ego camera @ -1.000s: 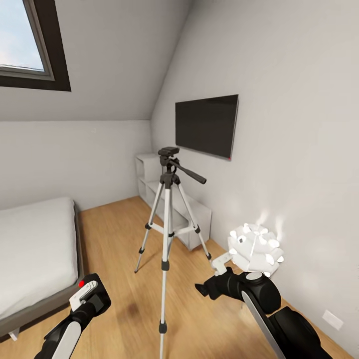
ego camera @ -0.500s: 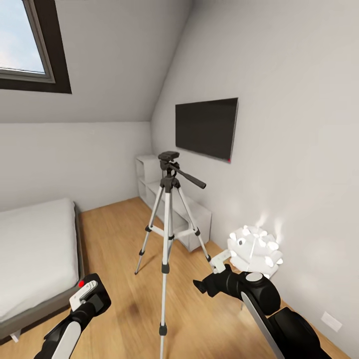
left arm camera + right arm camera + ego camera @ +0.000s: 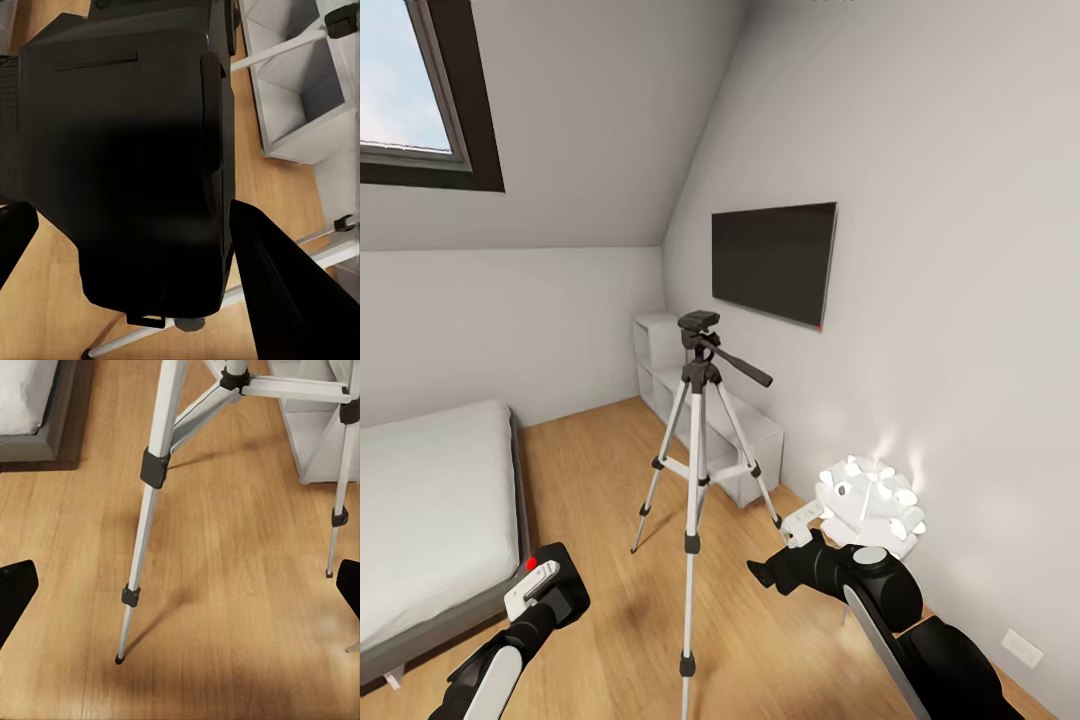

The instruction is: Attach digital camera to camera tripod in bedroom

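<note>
We have the digital camera (image 3: 120, 165) in hand and the camera tripod (image 3: 694, 440) in front of us on the bedroom's wood floor (image 3: 610, 520), so the fetching is done and the mounting is all that is left: the tripod's black head (image 3: 698, 323) stands bare.

The left pincer (image 3: 545, 590) sits low at our left side, arm bent up from below, well short of the tripod head and far beneath it. In the left wrist view its dark fingers (image 3: 289, 292) flank the black camera body closely on both sides, so we judge it clamped on the camera, though the contact itself is lost in shadow. In the head view the red dot marks the camera near that pincer.

The right pincer (image 3: 180, 585) is spread wide with nothing between its tips, looking down past a silver leg (image 3: 154, 502) at the floor. That arm reaches forward at our right, low, near a white lamp (image 3: 872, 505) by the wall.
</note>
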Robot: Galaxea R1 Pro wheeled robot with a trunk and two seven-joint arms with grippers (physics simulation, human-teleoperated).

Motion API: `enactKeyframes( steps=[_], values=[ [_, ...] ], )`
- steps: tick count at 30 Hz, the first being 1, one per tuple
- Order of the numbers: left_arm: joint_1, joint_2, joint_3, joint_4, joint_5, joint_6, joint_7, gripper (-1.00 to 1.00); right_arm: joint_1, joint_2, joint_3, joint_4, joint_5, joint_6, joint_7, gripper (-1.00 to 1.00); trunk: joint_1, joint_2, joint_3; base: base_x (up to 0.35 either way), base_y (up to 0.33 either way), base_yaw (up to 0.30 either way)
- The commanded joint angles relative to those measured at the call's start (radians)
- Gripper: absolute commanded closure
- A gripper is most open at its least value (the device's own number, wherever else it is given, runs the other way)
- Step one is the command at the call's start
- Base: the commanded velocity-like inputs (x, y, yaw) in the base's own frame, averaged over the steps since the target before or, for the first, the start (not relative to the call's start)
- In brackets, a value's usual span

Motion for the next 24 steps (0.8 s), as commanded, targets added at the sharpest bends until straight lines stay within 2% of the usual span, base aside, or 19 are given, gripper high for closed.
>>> enactKeyframes(
  steps=[1, 3, 4, 8, 20, 24],
  values=[
    [0.0, 0.0, 0.0, -0.002, 0.013, 0.004, 0.004, 1.0, -0.001, -0.001, 0.001, -0.001, -0.007, 0.005, -0.004, -1.0, -0.004, 0.006, 0.002, 0.0, 0.0, 0.0],
    [0.0, 0.0, 0.0, -0.002, 0.029, 0.003, 0.005, 1.0, -0.001, -0.001, 0.001, -0.001, -0.007, 0.005, -0.004, -1.0, -0.012, 0.02, 0.008, 0.0, 0.0, 0.0],
    [0.003, 0.001, 0.0, -0.002, 0.047, 0.002, 0.006, 1.0, -0.001, -0.001, -0.001, -0.001, -0.007, 0.005, -0.004, -1.0, -0.015, 0.027, 0.011, 0.0, 0.0, 0.0],
    [0.008, 0.002, 0.0, -0.002, 0.072, 0.002, 0.006, 1.0, -0.001, -0.001, -0.003, -0.001, -0.007, 0.005, -0.004, -1.0, -0.031, 0.055, 0.024, 0.0, 0.0, 0.0],
    [0.017, 0.004, 0.002, -0.003, 0.091, 0.006, -0.005, 1.0, -0.001, 0.001, -0.003, -0.001, -0.007, 0.015, -0.004, -1.0, -0.077, 0.139, 0.061, 0.0, 0.0, -0.021],
    [0.018, 0.015, 0.002, -0.003, 0.106, 0.008, -0.001, 1.0, -0.001, 0.002, -0.003, -0.001, -0.007, 0.017, -0.004, -1.0, -0.092, 0.167, 0.074, 0.0, 0.0, -0.019]
  ],
)
